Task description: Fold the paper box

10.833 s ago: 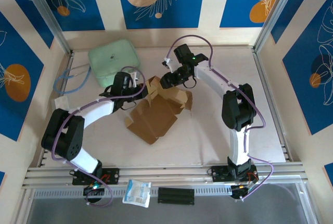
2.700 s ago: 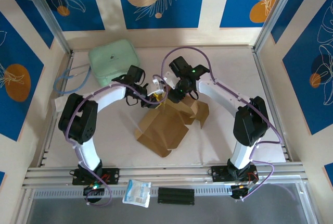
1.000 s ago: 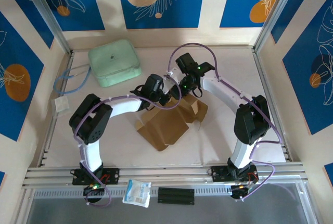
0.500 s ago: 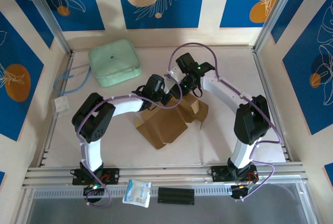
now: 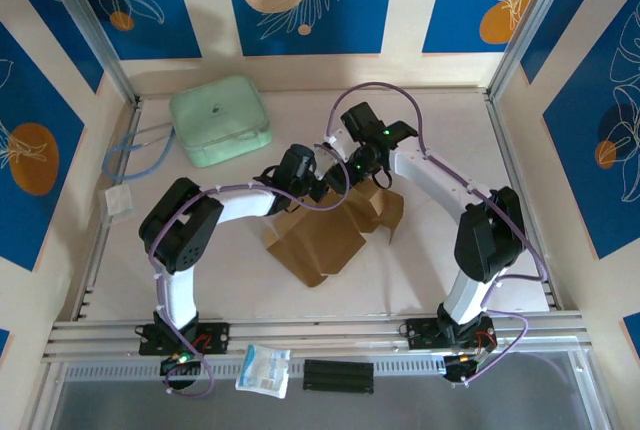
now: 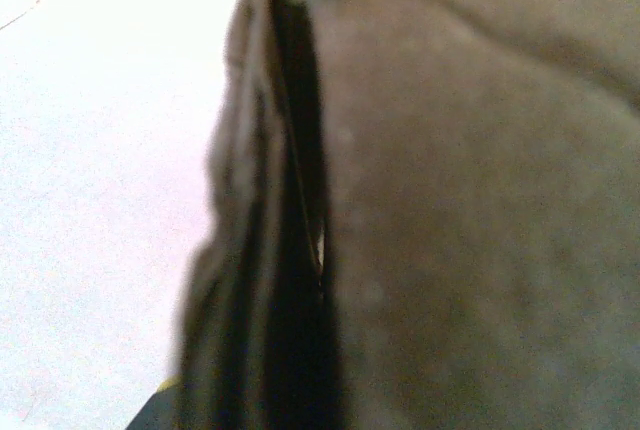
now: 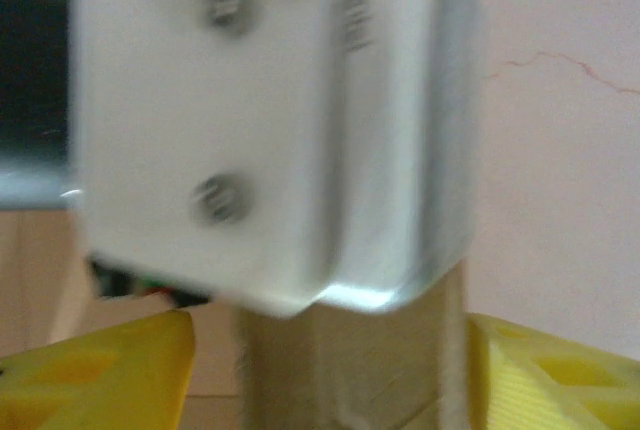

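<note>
The paper box (image 5: 315,240) is a brown, partly folded cardboard sheet in the middle of the table. My left gripper (image 5: 325,188) is at its far edge, shut on a raised flap. In the left wrist view dark, blurred cardboard (image 6: 480,200) with a fold seam covers the fingers. My right gripper (image 5: 352,182) is just to the right of it, over the same edge. In the right wrist view its yellow fingers (image 7: 100,370) stand apart on either side of an upright cardboard flap (image 7: 350,360), with a gap on the left. The left gripper's white body (image 7: 260,120) sits right above that flap.
A mint-green pouch (image 5: 220,120) lies at the back left, with a blue cable (image 5: 130,155) and a small white packet (image 5: 118,200) beside it. On the near rail are a white-blue packet (image 5: 265,370) and a black bar (image 5: 338,375).
My right gripper's jaws have widened around the flap. The left jaws have stayed nearly shut. The box has shifted slightly to the right.
</note>
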Motion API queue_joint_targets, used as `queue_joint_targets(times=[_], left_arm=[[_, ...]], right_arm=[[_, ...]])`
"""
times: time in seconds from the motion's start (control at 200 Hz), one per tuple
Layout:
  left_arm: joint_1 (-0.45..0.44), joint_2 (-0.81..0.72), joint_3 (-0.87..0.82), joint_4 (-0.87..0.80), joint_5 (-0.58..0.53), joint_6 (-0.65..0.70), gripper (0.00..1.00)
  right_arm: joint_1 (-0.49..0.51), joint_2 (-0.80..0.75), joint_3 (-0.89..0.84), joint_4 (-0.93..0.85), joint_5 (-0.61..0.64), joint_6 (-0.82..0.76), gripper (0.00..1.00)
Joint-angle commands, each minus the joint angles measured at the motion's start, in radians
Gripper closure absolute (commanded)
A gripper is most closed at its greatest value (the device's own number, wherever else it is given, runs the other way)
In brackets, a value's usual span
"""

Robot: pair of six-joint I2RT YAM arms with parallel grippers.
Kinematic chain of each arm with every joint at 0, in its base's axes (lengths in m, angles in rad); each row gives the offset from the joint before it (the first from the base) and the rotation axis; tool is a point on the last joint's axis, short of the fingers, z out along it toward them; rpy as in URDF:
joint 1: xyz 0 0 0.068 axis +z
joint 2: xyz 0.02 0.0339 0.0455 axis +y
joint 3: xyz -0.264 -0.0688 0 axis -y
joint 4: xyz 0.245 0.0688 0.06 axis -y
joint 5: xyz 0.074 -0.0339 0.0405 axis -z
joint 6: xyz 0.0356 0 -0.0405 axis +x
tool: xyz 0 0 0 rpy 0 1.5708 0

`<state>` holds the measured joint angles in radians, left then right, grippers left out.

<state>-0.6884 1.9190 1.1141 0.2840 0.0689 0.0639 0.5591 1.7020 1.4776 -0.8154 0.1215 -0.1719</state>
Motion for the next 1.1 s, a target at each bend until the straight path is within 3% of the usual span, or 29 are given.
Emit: queue_joint_targets(times=[0.0, 0.185, 0.34, 0.415, 0.515, 0.585, 0.685, 0.78, 0.875, 1.095], left_arm=[[-0.019, 0.055, -0.033, -0.129, -0.024, -0.003, 0.99], [-0.020, 0.043, -0.036, -0.138, -0.036, -0.013, 0.99], [-0.026, 0.025, -0.047, -0.145, -0.073, -0.063, 0.87], [-0.034, 0.011, -0.047, -0.163, -0.090, -0.084, 0.87], [-0.053, -0.010, -0.040, -0.208, -0.166, -0.110, 0.97], [-0.064, -0.026, -0.032, -0.256, -0.243, -0.174, 0.97], [-0.082, -0.050, -0.016, -0.344, -0.356, -0.313, 0.96], [-0.110, -0.072, -0.021, -0.376, -0.421, -0.403, 0.82], [-0.146, -0.089, -0.045, -0.344, -0.442, -0.418, 0.77], [-0.172, -0.175, -0.136, -0.253, -0.477, -0.455, 0.49]], right_arm=[[0.020, -0.097, -0.044, 0.019, -0.121, 0.030, 0.23], [-0.029, -0.224, -0.143, 0.066, -0.116, 0.131, 0.16], [-0.156, -0.321, -0.200, 0.084, -0.126, 0.366, 0.14], [-0.223, -0.365, -0.219, 0.084, -0.148, 0.506, 0.14], [-0.267, -0.421, -0.226, 0.054, -0.118, 0.715, 0.14], [-0.269, -0.446, -0.215, 0.006, -0.061, 0.874, 0.14], [-0.267, -0.453, -0.203, -0.044, -0.084, 0.983, 0.13], [-0.267, -0.450, -0.195, -0.063, -0.112, 0.998, 0.12], [-0.266, -0.449, -0.188, -0.070, -0.109, 0.988, 0.12], [-0.250, -0.447, -0.171, -0.067, -0.094, 0.959, 0.12]])
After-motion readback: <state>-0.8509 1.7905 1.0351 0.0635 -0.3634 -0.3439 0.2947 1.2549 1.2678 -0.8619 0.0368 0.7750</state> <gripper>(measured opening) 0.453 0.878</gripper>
